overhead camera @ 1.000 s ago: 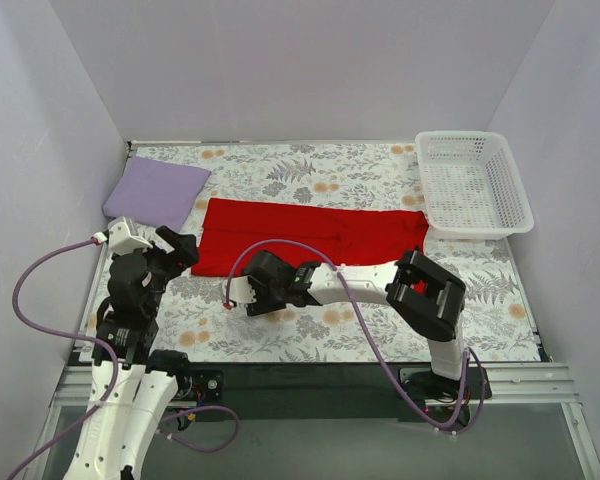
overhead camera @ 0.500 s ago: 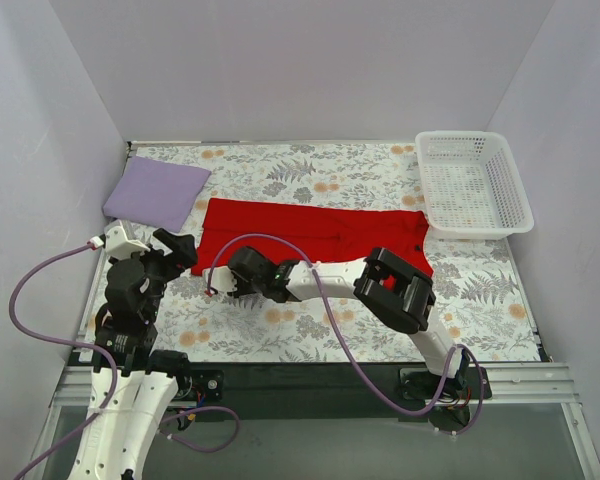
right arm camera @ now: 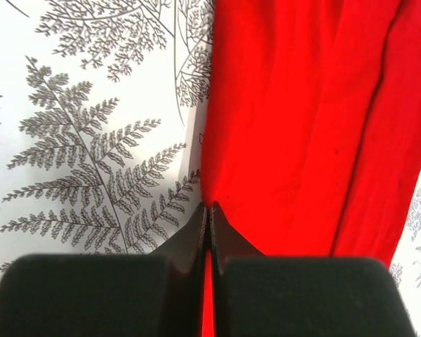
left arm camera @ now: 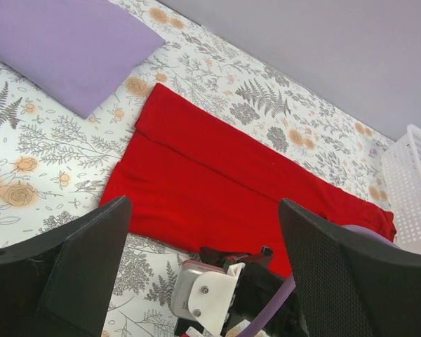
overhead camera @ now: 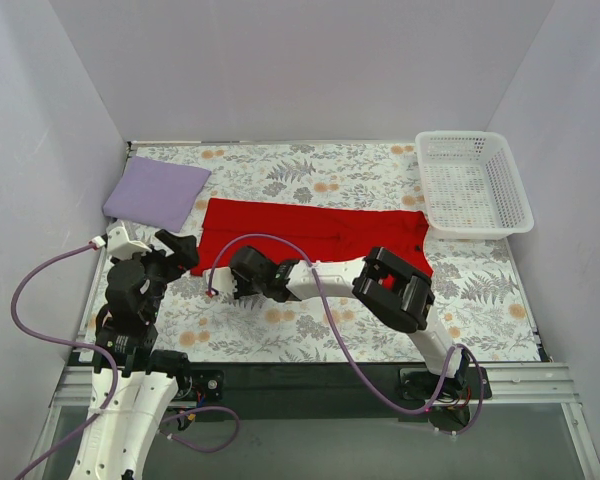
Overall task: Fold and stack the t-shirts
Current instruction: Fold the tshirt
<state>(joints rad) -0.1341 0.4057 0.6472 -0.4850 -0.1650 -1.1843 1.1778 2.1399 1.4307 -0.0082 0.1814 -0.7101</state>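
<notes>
Now we have the red shirt (overhead camera: pixel 310 232) stretched across mid-table and the lavender shirt (overhead camera: pixel 157 192) folded far left. Our right gripper (right arm camera: pixel 209 210) pinches the red hem; our left gripper (overhead camera: pixel 183 252) gapes wide nearby. Next, we judge: fold that hem across.

The light is bright and even, and seems to come from above. Shadows on the table (overhead camera: pixel 230 335) are soft and pale. Nothing shines or glares. The top view is sharp all over. In the left wrist view the left claw (left arm camera: pixel 205 210) is close, dark and fuzzy, but the red shirt (left arm camera: pixel 196 175) is clear. In the right wrist view the right claw (right arm camera: pixel 209 210) is a black blur, and a thin grey shadow runs along the shirt's edge.
</notes>
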